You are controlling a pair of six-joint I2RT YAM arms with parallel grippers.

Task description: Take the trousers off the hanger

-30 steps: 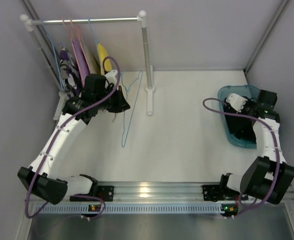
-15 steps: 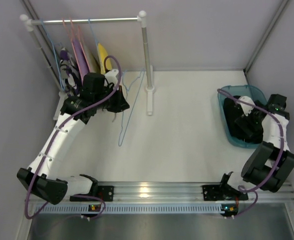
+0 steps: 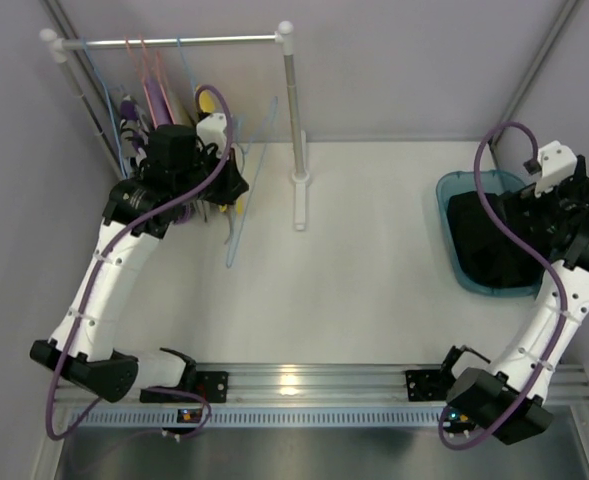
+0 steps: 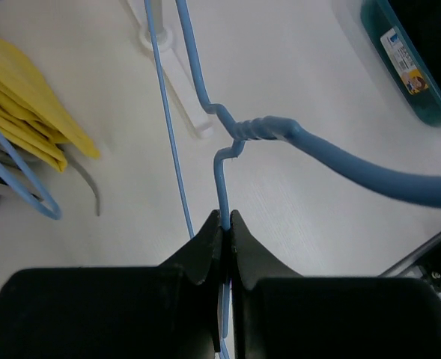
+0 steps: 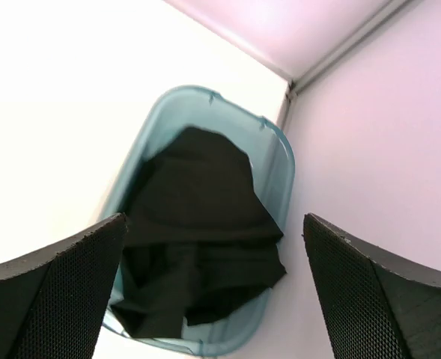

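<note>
- the trousers (image 5: 198,232) lie bunched in the teal bin (image 5: 280,161), at about 3 o'clock on the table (image 3: 374,270) in the top view. no part of them touches the hanger (image 4: 265,129), so the removal itself looks done.
- the right gripper (image 5: 214,217) hangs above the bin with its jaws spread wide and nothing between them.
- for that arm, a good finish would be to lift straight up and away. the fabric sits right under the open fingers and a sideways sweep could snag a fold and drag it over the rim.
- the left gripper (image 4: 225,224) is at about 10 o'clock by the rack (image 3: 174,42). its jaws are pinched tight on the hanger's thin wire just below the twisted neck.
- in the left wrist view the hook runs off toward 3 o'clock, and the frame's long wire runs up toward 12.
- that grip is on one bare strand, so the hanger can probably swivel in it. move slowly and keep the pinch near the neck.
- the yellow garment (image 4: 25,105) and another blue hanger hang close at 9 o'clock of the gripper. keep the held frame away from them so the wires do not tangle.
- if the hanger goes back on the rail, turn the hook to face it before reaching in.
</note>
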